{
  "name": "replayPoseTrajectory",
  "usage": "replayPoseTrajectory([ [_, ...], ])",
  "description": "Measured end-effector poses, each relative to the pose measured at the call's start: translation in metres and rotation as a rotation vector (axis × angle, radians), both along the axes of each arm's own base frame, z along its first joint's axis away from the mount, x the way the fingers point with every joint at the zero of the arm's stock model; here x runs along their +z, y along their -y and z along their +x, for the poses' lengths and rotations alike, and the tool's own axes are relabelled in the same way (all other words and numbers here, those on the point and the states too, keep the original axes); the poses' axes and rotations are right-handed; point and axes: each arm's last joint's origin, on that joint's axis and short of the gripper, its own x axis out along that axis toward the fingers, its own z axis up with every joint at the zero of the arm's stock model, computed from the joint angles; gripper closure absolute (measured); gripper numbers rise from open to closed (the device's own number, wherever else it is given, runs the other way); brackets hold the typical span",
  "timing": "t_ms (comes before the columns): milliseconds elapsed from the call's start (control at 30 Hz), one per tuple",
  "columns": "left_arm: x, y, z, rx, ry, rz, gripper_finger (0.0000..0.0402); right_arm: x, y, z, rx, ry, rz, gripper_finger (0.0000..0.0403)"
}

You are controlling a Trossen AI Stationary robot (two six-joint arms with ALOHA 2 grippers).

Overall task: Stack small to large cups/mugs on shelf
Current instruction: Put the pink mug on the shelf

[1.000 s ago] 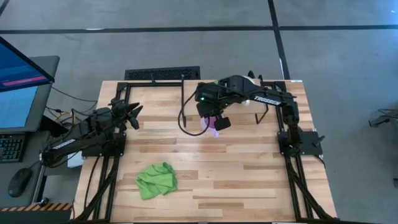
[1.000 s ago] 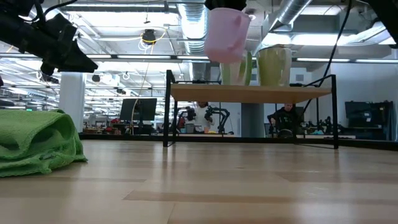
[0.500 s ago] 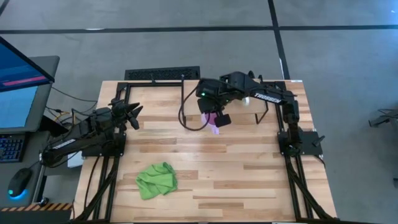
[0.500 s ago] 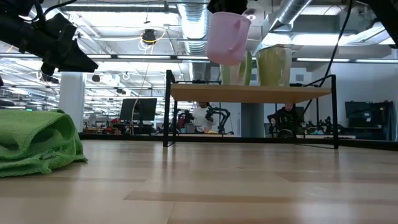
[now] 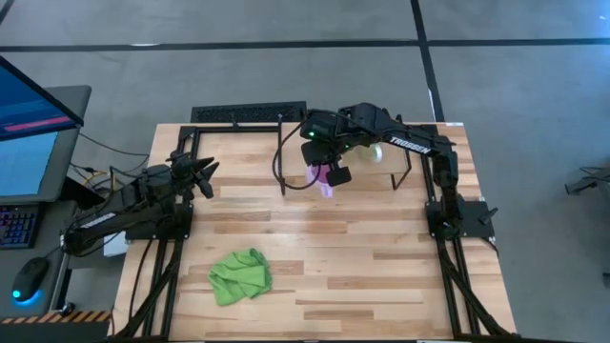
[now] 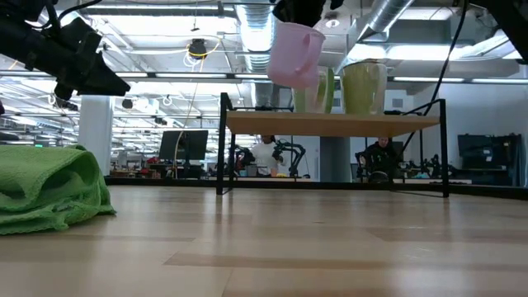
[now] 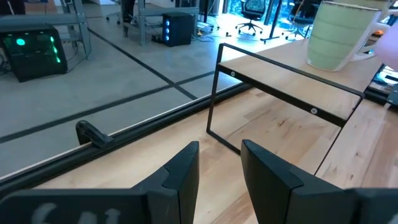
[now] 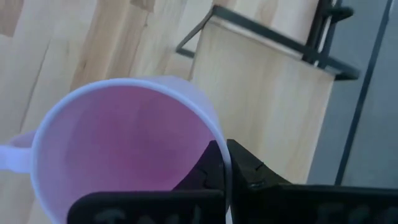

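Observation:
My right gripper (image 5: 330, 170) is shut on the lilac mug (image 6: 294, 55), which it holds in the air just in front of the shelf's near left corner and above the level of the board (image 6: 330, 124). Two pale mugs stand on their bases on the shelf: one (image 6: 318, 91) is partly hidden behind the lilac mug. The other (image 6: 363, 87), greenish with a white handle, also shows in the left wrist view (image 7: 339, 34). My left gripper (image 5: 202, 174) is open and empty above the table's left side. My right gripper pinches the lilac mug's wall at the rim (image 8: 214, 146), with one finger inside the mug and one outside. The fingers come from above, pointing down. The mug hangs below them, mouth up and a little tilted, clear of the table and of the shelf; its handle (image 8: 12, 155) is on the side away from the fingers.
A crumpled green cloth (image 5: 240, 274) lies on the table near the front left. The shelf's thin black legs (image 6: 223, 144) stand at the table's far middle. A monitor and keyboard stand off the table's left edge.
My right gripper has carried the lilac mug a little toward the table's far edge and the shelf, at about the same height. The mug has tipped slightly and stays clear of everything.

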Motion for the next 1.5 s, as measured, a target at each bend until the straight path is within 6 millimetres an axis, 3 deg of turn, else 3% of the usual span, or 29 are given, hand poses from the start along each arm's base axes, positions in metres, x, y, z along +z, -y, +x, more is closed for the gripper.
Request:
replayPoseTrajectory([
  [367, -0.001, 0.000, 0.000, 0.008, 0.019, -0.029, 0.0291, 0.003, 0.004, 0.006, 0.088, 0.054, -0.050, 0.0393],
  [900, -0.001, 0.000, 0.000, 0.008, 0.022, -0.037, 0.0291, 0.006, 0.051, 0.007, -0.018, 0.172, -0.061, 0.0393],
  [1500, -0.002, 0.000, 0.000, 0.007, 0.018, -0.046, 0.0291, 0.010, 0.054, 0.011, 0.040, 0.238, -0.050, 0.0393],
])
